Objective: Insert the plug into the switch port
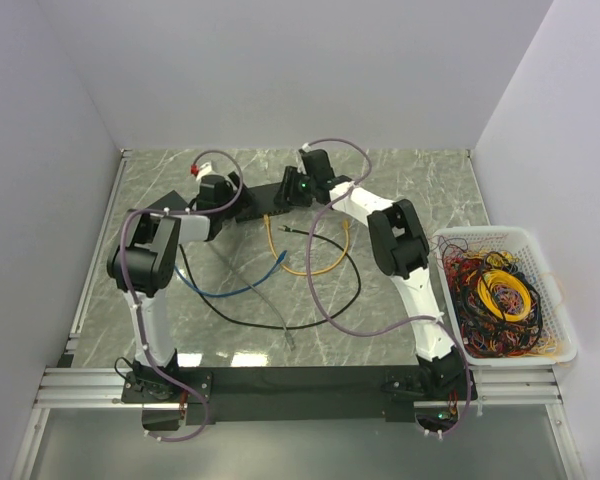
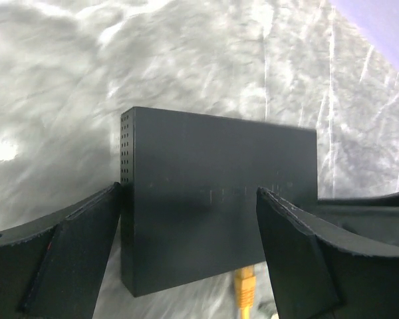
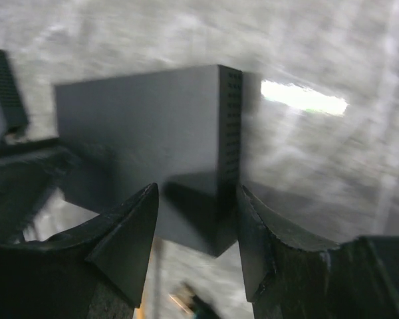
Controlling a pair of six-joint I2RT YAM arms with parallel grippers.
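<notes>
The dark-grey oblong switch box point(image 2: 213, 199) lies flat at the back of the table point(image 1: 262, 205). The orange-yellow cable point(image 1: 315, 268) runs up to its near side. Its yellow boot point(image 2: 245, 287) meets the box's near edge. The clear plug tip and the port are hidden there. My left gripper point(image 2: 189, 199) is open, its left finger point(image 2: 86, 239) against the box's left end and its right finger over the box top. My right gripper point(image 3: 196, 199) is open above the box's right corner point(image 3: 219, 166). In the top view the left gripper point(image 1: 228, 195) and the right gripper point(image 1: 298, 190) flank the box.
A blue cable point(image 1: 250, 285) and a black cable point(image 1: 300, 318) loop across the marble table in front of the box. A black cable tip point(image 3: 196, 304) lies blurred below my right fingers. A white basket point(image 1: 480, 233) of tangled cables stands at the right.
</notes>
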